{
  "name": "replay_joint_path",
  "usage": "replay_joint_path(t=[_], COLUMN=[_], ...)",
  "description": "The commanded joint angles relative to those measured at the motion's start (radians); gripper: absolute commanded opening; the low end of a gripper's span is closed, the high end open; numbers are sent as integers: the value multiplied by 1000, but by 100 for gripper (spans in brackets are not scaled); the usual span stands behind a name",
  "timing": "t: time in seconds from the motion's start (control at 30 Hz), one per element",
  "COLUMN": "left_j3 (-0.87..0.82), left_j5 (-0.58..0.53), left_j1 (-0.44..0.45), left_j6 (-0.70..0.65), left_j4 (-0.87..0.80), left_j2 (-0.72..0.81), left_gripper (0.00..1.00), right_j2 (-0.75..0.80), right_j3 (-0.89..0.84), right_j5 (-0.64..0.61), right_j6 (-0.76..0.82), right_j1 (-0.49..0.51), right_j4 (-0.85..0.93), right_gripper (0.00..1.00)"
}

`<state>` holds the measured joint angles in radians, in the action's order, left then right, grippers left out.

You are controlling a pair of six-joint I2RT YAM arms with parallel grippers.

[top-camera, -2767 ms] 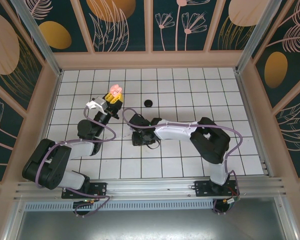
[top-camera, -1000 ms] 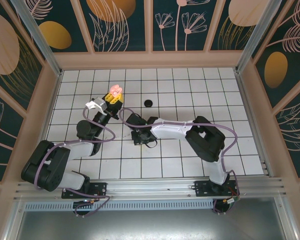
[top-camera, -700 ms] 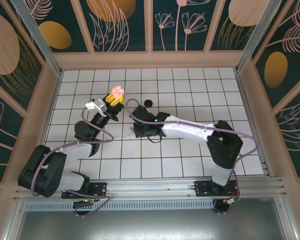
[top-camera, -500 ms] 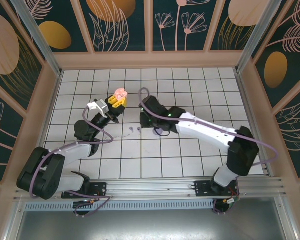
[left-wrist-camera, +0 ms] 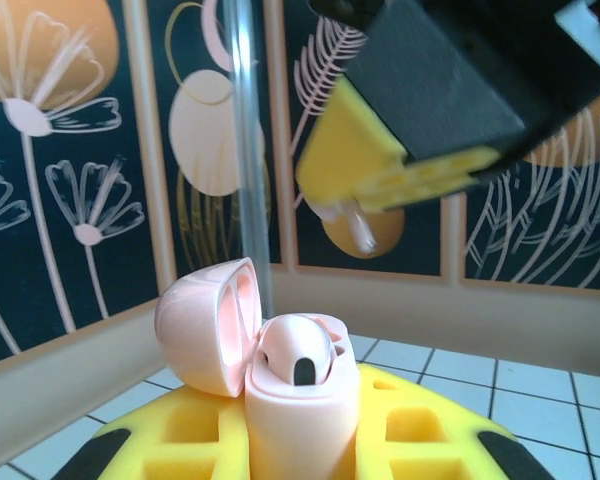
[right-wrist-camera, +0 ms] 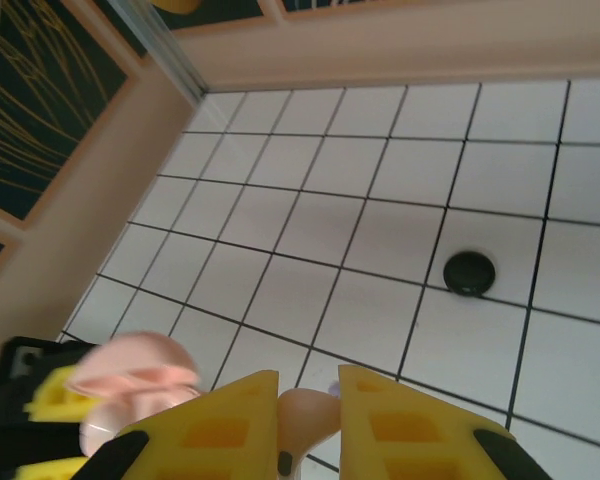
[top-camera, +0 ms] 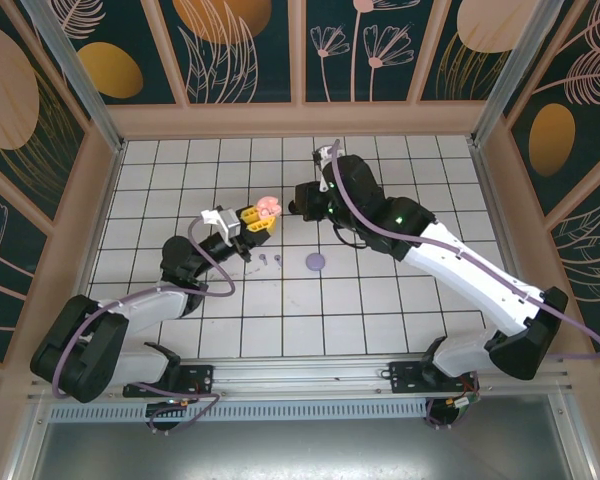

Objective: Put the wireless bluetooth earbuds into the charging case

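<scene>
Pink case [left-wrist-camera: 298, 405] clamped by left claw [top-camera: 261, 216]; right claw [right-wrist-camera: 308, 388] pinches probable earbud [right-wrist-camera: 301, 418] near disc [top-camera: 316, 262].

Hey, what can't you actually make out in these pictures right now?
- Left wrist view: whether the pink charging case has a free second slot; the seated earbud blocks it.
- Right wrist view: the pink earbud in the right gripper, largely covered by the jaws and cut by the bottom edge.
- Top view: the lilac earbuds, too small to tell which way they lie.
</scene>
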<state>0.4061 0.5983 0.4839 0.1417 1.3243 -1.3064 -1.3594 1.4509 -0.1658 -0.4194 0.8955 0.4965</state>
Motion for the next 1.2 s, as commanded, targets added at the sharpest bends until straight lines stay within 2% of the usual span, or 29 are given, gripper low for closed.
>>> replay_joint_path(t=[0.0,0.4,1.17], left_j3=[49,105,127], left_j5=[31,43,50], left_j1=[22,47,50], left_j6=[-24,-2,9], left_j4=[-8,30,46], left_j2=[-25,-93,-95], left_gripper=[0,0,0], right_j2=[24,33,4], right_j3=[7,-58,-96], right_j5=[48,60,78], right_j6=[65,88,68], right_j1=[5,32,34], right_j4=[-61,-133,-165], right_gripper=[19,19,18])
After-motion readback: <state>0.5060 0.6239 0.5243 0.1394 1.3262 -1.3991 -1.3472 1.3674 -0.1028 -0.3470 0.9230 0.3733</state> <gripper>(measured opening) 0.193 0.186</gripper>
